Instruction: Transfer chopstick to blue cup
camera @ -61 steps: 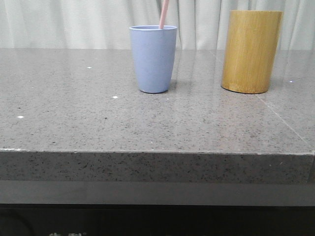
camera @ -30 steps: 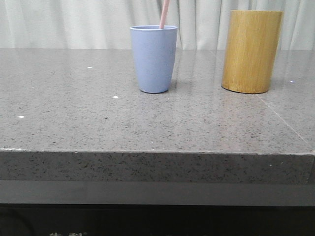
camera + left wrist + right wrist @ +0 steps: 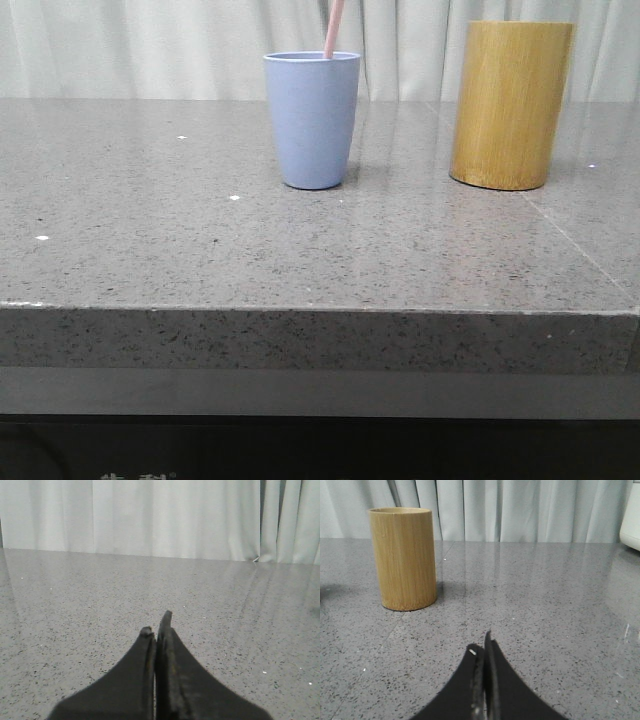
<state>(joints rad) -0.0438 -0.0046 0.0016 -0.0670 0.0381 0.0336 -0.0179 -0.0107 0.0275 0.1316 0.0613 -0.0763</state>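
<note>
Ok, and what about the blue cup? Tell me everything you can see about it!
The blue cup is a plain, matte lavender-blue tumbler, wider at its rim and narrowing toward its base. It stands upright on the grey speckled table, left of the bamboo holder and apart from it. A pale-pink chopstick sticks up out of it, leaning slightly right. Nothing is gripping the cup.

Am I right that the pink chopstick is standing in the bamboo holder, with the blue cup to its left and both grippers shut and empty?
Not quite. In the front view the chopstick stands in the blue cup, not the bamboo holder. The cup is left of the holder, and the left gripper and right gripper are shut and empty.
</note>
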